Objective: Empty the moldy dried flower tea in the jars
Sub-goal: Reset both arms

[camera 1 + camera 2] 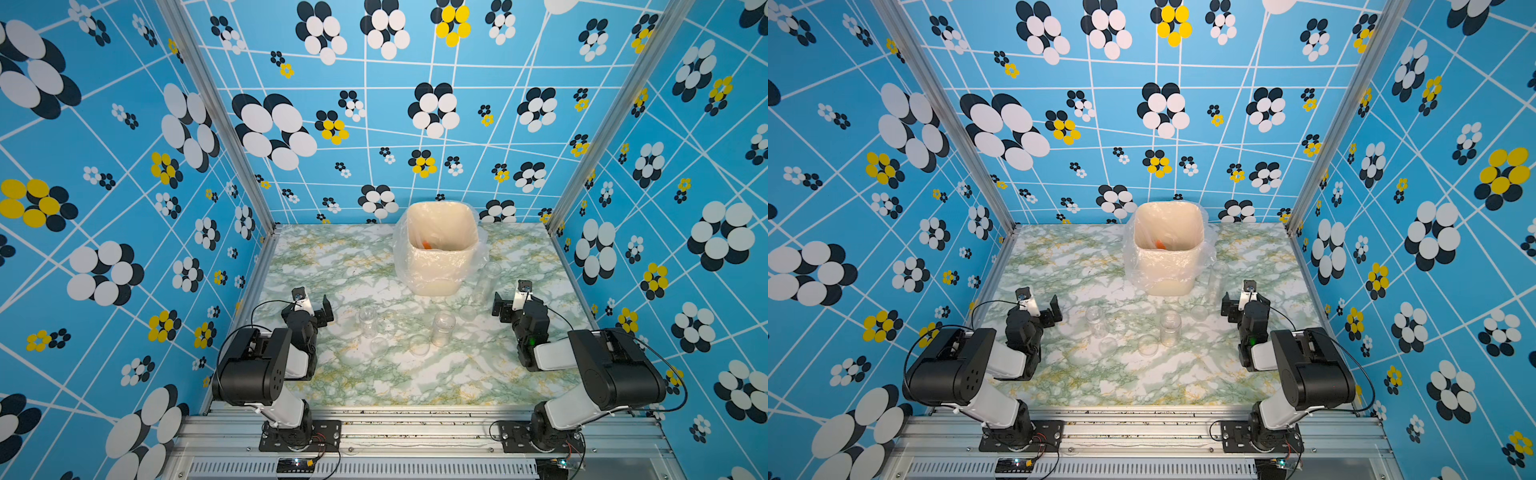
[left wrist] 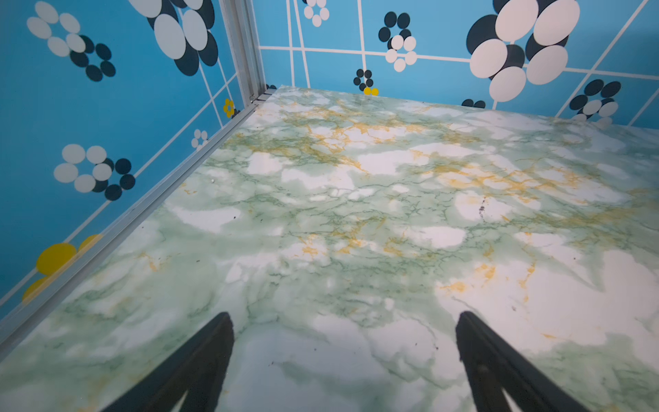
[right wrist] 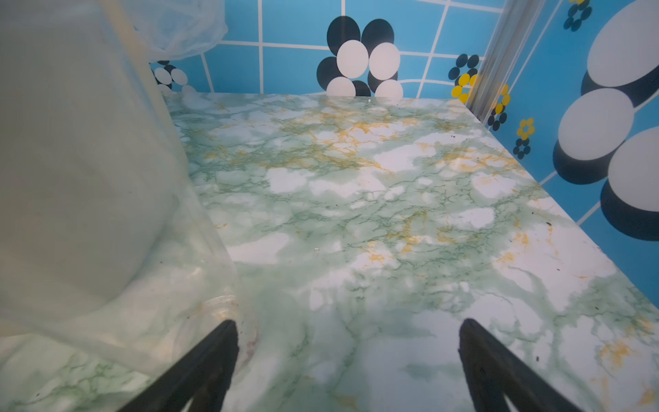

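Spotter: Jars, three small clear cylindrical ones, all upright and lidless on the green-veined marble-print tabletop [image 1: 374, 386]. The left-hand jar [image 1: 368, 320] is near the left arm, the middle jar [image 1: 442, 329] is mid-table, and the far jar [image 1: 490, 282] is just beside the bin.

Clerk: Anything inside them?

Spotter: Nothing shows through the walls. The moldy dried flower tea is probably the small orange-red patch [image 1: 428, 244] down in the big beige plastic-lined bin [image 1: 440, 278], though it is too small to be sure. The right wrist view shows a faint reddish smear on the far jar's base [image 3: 228, 314].

Clerk: Lids?

Spotter: Three flat round clear lids lie loose on the table, two [image 1: 379, 345] [image 1: 419, 345] by the nearer jars and one [image 1: 467, 311] by the right arm. They were likely set aside so the mouths were free for tipping.

Clerk: Why is the bin at back centre?

Spotter: Judged to be so either arm can reach it. Its liner laps over the rim to catch crumbs.

Clerk: Grippers?

Spotter: The left gripper [image 2: 344, 317] has its fingers spread wide over bare table, with nothing between them. The right gripper [image 3: 347, 323] is also spread and empty. The far jar sits just beside one finger, not between the two, and whether it touches cannot be told. Each arm sits at its own side, clear of the jars. The emptying looks done.
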`<control>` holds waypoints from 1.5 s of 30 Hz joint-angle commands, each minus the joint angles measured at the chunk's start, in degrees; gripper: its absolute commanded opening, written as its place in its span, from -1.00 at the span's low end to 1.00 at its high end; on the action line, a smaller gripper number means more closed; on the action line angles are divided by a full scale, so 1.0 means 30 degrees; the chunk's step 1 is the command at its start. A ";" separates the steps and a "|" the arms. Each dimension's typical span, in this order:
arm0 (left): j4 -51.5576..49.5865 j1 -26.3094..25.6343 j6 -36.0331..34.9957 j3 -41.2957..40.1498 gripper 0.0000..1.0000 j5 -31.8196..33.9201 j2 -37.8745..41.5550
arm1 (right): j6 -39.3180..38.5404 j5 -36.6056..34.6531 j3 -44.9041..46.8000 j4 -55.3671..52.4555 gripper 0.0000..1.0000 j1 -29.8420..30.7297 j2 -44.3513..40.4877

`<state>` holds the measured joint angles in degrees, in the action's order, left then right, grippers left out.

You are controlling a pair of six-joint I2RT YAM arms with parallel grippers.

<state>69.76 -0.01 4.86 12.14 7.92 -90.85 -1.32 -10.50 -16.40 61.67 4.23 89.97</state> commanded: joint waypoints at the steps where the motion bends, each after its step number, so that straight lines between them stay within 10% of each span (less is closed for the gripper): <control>1: -0.1571 0.0129 -0.0491 0.1225 0.99 -0.0949 0.0436 | 0.0036 0.0738 -0.0878 -0.0842 0.98 -0.0309 -0.0138; 45: -0.4935 -0.0425 -0.1383 0.3010 0.99 -0.1377 0.0546 | 0.0770 -0.0954 -0.1479 -0.2012 0.99 -0.0450 -0.0138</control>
<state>56.23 -0.78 1.23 20.03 3.03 -90.08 0.45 -12.38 -19.88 56.05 3.18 89.97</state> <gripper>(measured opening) 0.994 0.993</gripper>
